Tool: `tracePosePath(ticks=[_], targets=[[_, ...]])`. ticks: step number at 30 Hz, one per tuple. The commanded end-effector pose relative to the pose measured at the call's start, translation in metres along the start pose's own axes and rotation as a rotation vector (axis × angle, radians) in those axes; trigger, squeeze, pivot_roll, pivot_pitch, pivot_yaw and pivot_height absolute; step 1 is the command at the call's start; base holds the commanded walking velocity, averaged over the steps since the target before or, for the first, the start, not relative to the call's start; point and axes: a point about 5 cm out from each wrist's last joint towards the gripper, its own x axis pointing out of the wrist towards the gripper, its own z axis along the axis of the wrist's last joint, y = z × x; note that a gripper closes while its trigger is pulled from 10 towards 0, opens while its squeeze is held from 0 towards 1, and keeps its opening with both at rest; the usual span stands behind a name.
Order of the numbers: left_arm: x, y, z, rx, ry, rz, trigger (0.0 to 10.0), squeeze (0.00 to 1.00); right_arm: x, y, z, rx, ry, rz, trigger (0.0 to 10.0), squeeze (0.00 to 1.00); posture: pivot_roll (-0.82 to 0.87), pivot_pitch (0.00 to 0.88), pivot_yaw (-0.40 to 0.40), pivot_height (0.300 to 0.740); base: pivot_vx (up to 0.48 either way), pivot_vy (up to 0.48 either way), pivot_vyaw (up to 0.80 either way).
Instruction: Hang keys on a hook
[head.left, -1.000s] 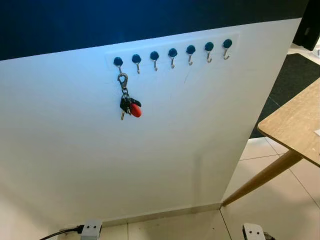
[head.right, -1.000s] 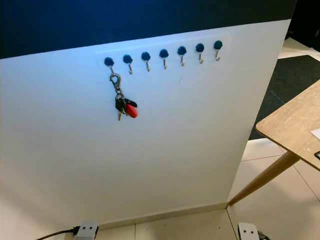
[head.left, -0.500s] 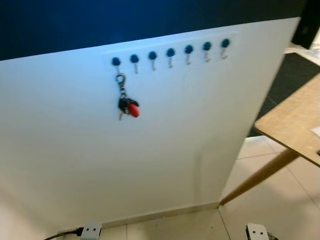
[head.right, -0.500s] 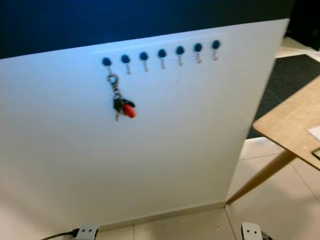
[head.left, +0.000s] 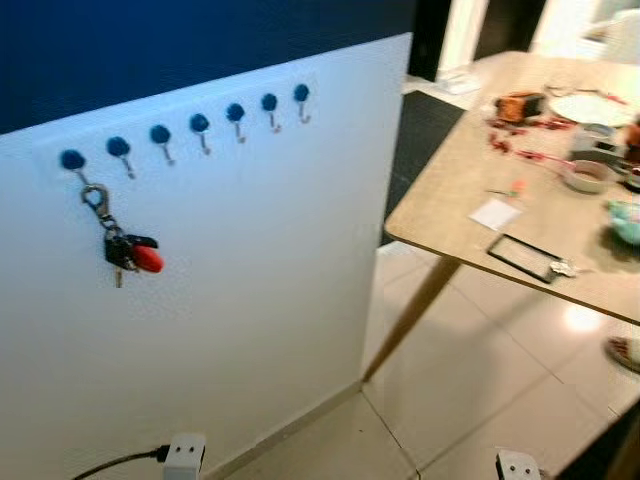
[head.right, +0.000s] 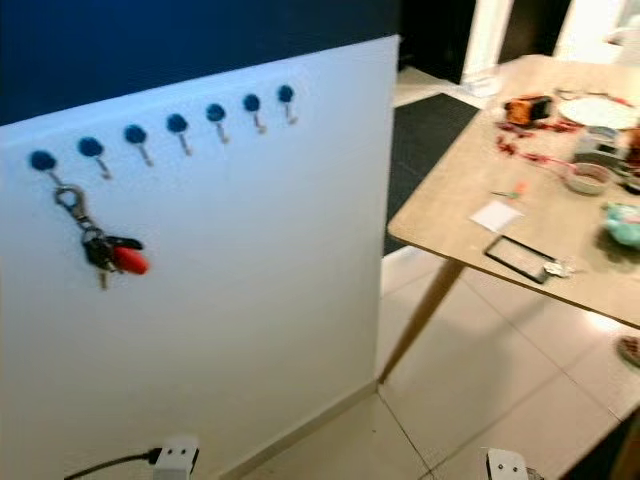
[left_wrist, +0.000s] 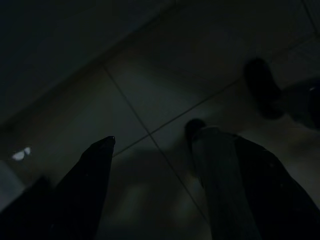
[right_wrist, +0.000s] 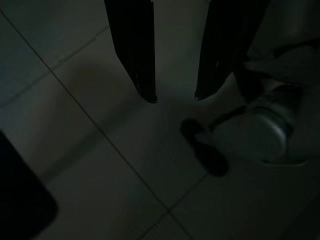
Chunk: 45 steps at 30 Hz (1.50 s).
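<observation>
A bunch of keys (head.left: 128, 252) with a red fob and a silver clasp hangs from the leftmost hook (head.left: 72, 160) of a row of several blue-capped hooks (head.left: 200, 124) on the white wall panel (head.left: 250, 300). The other hooks are bare. Both arms hang idle over the dark tiled floor. In the left wrist view my left gripper (left_wrist: 152, 137) is open with nothing between its fingers. In the right wrist view my right gripper (right_wrist: 175, 98) is open too, its fingertips (right_wrist: 149, 97) above the tiles.
A wooden table (head.left: 470, 180) with a slanted leg (head.left: 410, 315) stands to the right, carrying several small items and a dark flat card (head.left: 522, 257). A dark mat (head.left: 420, 130) lies behind it. The white box (head.left: 185, 455) low in the picture is part of my left arm.
The camera has turned to the right: the wall panel and hooks now sit at the left of the picture and the table fills the right. The keys still hang on the same hook.
</observation>
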Motion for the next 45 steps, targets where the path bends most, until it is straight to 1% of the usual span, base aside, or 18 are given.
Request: tracePosePath(ticks=[1,6,10,30,34,37,42,45], targets=[[-0.001,0.001,-0.004,0.004,0.019,0.004,10.0,0.0,0.0,0.002,-0.002,-0.009,0.01,0.011,10.0,0.0,-0.1,0.055,0.08,0.74,0.0,0.0,-0.8],[-0.001,0.001,-0.005,0.008,0.021,0.0,10.0,0.0,0.0,-0.003,0.007,0.001,-0.018,0.0,10.0,0.0,-0.1,0.062,0.084,0.74,0.0,0.0,-0.8],[0.0,0.001,-0.004,0.011,0.02,0.0,10.0,0.0,0.0,-0.004,0.009,0.0,-0.022,-0.002,10.0,0.0,-0.1,0.062,0.084,0.74,0.0,0.0,-0.8],[0.0,0.0,-0.003,0.026,0.019,-0.012,10.0,0.0,0.001,0.0,0.011,-0.016,-0.032,0.016,10.0,0.0,-0.1,0.069,0.088,0.74,0.0,0.0,-0.8],[0.0,-0.001,-0.002,0.043,0.015,-0.027,10.0,0.0,0.001,0.001,0.012,-0.025,-0.035,0.021,10.0,0.0,-0.1,0.07,0.09,0.74,0.0,0.0,-0.8],[0.0,-0.001,0.0,0.038,0.008,-0.033,10.0,0.0,0.002,0.002,0.013,-0.03,-0.04,0.025,10.0,0.0,-0.1,0.071,0.091,0.74,0.0,0.0,-0.45],[0.0,-0.001,0.0,0.038,0.009,-0.04,10.0,0.0,0.002,0.004,0.014,-0.043,-0.047,0.035,10.0,0.0,-0.1,0.071,0.091,0.74,0.0,0.0,0.0],[0.0,0.0,0.0,0.045,0.015,-0.038,10.0,0.0,0.002,0.004,0.014,-0.043,-0.047,0.038,10.0,0.0,-0.1,0.073,0.091,0.74,0.0,-0.467,0.0]])
